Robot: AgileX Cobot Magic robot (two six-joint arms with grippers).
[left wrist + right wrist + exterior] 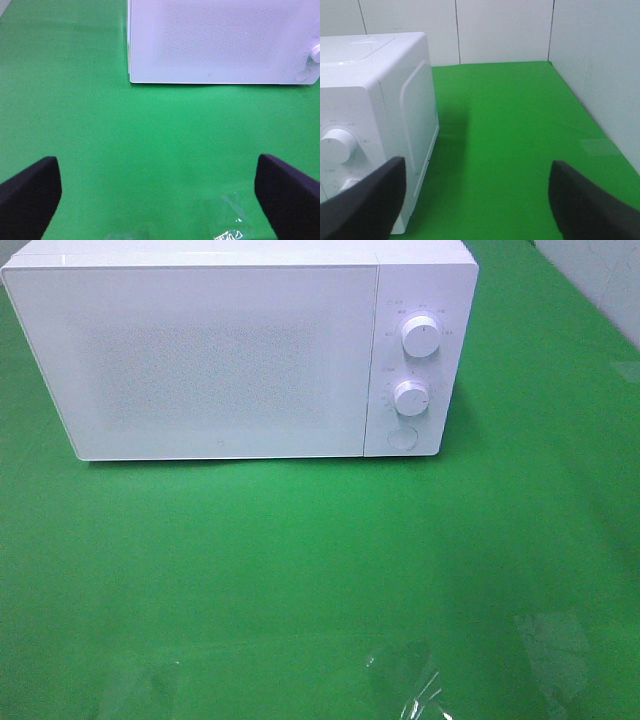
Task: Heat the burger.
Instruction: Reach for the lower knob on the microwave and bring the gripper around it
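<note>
My left gripper (pixel 159 197) hangs over the cloth (pixel 150 140), jaws spread wide and empty, facing the microwave (pixel 240 350). Its door (pixel 190 365) is closed. My right gripper (pixel 476 200) is likewise spread and holds nothing, near the knobs (pixel 337 145). I cannot place the burger; perhaps it is behind that frosted door.

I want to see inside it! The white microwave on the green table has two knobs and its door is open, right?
Not quite. The door of the microwave is shut, flat across the front, as the exterior high view shows. The rest holds: it is white, stands on the green table and has two knobs.
</note>
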